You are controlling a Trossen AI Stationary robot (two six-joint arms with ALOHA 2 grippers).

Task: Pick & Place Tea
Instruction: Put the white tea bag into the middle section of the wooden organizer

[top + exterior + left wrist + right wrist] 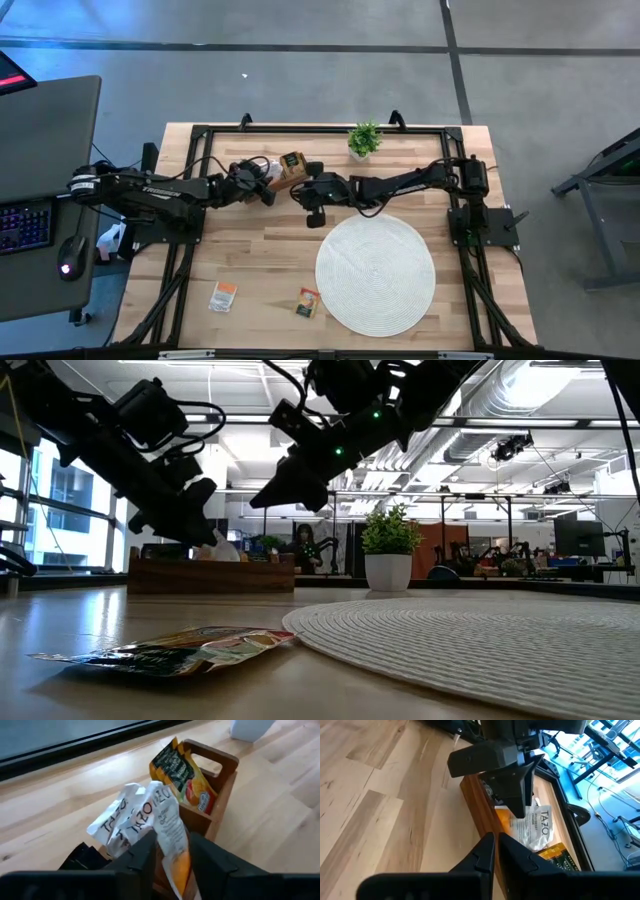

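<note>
Left wrist view is showing the wooden tray (210, 780) holding crumpled white-and-orange sachets (145, 817) lettered in black, with yellow-brown sachets (182, 772) standing in the next compartment and a black one (82, 857) at the near end. The left gripper (172, 852) is sitting over the tray, fingers parted on either side of one white-and-orange sachet; whether they are pinching it cannot be told. The right gripper (496, 847) is hanging just beside the tray, fingers pressed nearly together, holding nothing. High view is showing two sachets lying loose on the table (250, 260): one white-and-orange (223, 297), one yellow-brown (307, 302) just beside the round woven mat (375, 275). One potted plant (364, 139) is standing at the far edge. Low view is looking into an office with exposed ceiling ducts.
</note>
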